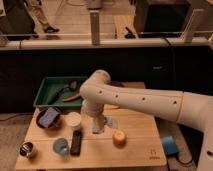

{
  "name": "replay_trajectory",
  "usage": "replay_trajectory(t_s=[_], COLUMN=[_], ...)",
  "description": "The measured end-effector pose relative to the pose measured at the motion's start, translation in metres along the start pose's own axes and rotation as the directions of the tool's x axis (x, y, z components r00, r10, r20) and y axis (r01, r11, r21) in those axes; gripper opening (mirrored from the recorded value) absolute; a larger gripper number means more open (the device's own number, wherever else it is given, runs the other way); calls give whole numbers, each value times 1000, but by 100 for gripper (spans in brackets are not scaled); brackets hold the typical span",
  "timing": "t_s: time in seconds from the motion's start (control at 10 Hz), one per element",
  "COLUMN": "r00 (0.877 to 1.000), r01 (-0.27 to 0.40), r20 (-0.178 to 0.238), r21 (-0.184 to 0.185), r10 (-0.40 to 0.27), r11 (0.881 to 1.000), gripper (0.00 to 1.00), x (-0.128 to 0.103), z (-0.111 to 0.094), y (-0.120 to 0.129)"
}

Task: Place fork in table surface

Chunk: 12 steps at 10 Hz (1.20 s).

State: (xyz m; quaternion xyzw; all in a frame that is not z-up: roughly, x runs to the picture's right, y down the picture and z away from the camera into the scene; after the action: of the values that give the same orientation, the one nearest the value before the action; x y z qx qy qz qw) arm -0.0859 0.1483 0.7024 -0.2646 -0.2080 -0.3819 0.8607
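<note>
My gripper (96, 126) hangs straight down from the white arm (135, 97) over the middle of the light wooden table surface (135, 150). It is open, with nothing between its fingers, and its tip is well above a crumpled grey-blue item (108, 122) lying on the planks. I cannot make out the fork. The green tray (44, 89) at the back left holds a dark-handled utensil (64, 91) and a reddish tool (75, 98); the arm's wrist hides the tray's right end.
On the table's left stand a dark red bowl (49, 119) with something blue in it, a white cup (74, 120), a black remote (76, 142), a clear blue cup (60, 146) and a can (27, 149). An orange (119, 138) lies centre-right. A blue object (169, 145) sits off the right edge.
</note>
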Motion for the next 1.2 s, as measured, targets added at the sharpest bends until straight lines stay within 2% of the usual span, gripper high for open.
replay_trajectory(t_s=[0.3,0.5,0.7,1.0,1.2], r00=[993,989,982,979,977], r01=[115,149,189,204,215], r20=[3,6,15,27,21], r21=[-18,-21,-24,-33,-34], r10=[-115,-149,-189,-203,-214], r11=[993,989,982,978,976], gripper=[80,80,80,80,80], x=[-33,-42,-61,-78,-89], z=[5,4,8,15,20], y=[-18,-22,-35,-45,-55])
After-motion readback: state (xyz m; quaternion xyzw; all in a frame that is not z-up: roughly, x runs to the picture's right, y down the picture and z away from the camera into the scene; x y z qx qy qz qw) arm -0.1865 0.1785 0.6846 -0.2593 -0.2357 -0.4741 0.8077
